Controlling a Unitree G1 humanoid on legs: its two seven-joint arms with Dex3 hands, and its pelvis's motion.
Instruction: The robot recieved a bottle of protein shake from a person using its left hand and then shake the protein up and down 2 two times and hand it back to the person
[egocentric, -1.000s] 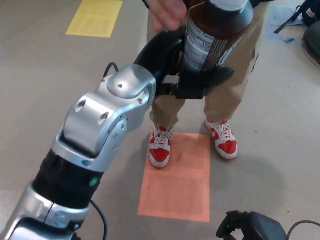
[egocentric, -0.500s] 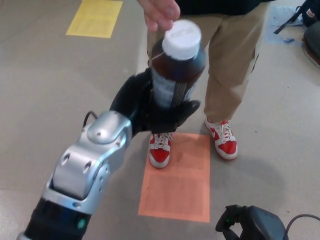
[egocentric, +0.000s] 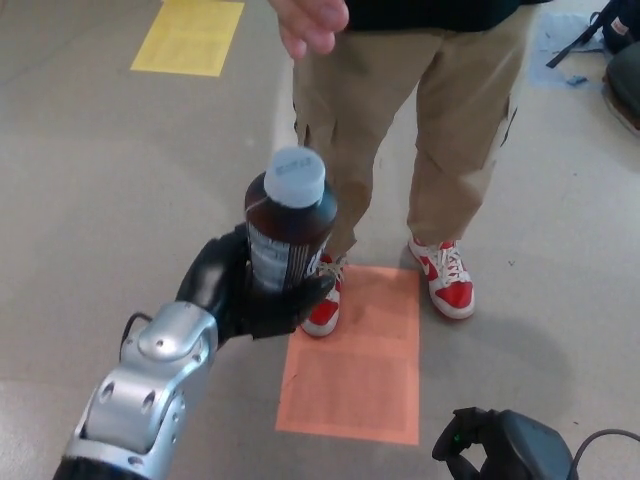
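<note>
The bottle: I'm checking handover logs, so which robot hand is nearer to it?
Left. The left hand is wrapped around the bottle, holding it upright; the right hand sits low at the picture's bottom edge, well apart.

Bottle brought down

Left hand (egocentric: 240, 292) lowered with bottle (egocentric: 288, 225), from up at person's hand (egocentric: 312, 24) to well below it, nearer the shoes.

Left hand (egocentric: 245, 295) lowered, fingers clamped around bottle (egocentric: 288, 230); right hand (egocentric: 490, 450) apparently low, idle.

An indoor lab-like space: grey floor (egocentric: 120, 180) marked with coloured rectangles (egocentric: 355, 350).
</note>
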